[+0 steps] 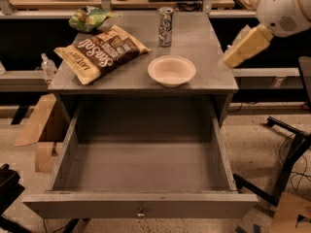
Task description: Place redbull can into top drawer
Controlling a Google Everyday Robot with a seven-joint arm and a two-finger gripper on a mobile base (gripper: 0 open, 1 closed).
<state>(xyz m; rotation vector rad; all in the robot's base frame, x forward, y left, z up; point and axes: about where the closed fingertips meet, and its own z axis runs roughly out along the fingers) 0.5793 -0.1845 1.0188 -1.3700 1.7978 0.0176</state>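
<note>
The redbull can (165,26), slim and silver-blue, stands upright at the back middle of the grey table top (204,42). The top drawer (141,204) is pulled fully out below the table top, and its grey box holds nothing that I can see; a small metal knob (141,211) sits on its front panel. My gripper (234,57), on a cream part of the white arm (283,8), hangs in the air at the table's right edge. It is well right of the can and holds nothing that I can see.
A white paper bowl (171,71) sits in front of the can. A brown chip bag (101,51) lies on the left of the table top, with a green bag (90,18) behind it. Cardboard (36,125) lies on the floor at left; a black stand (291,154) is at right.
</note>
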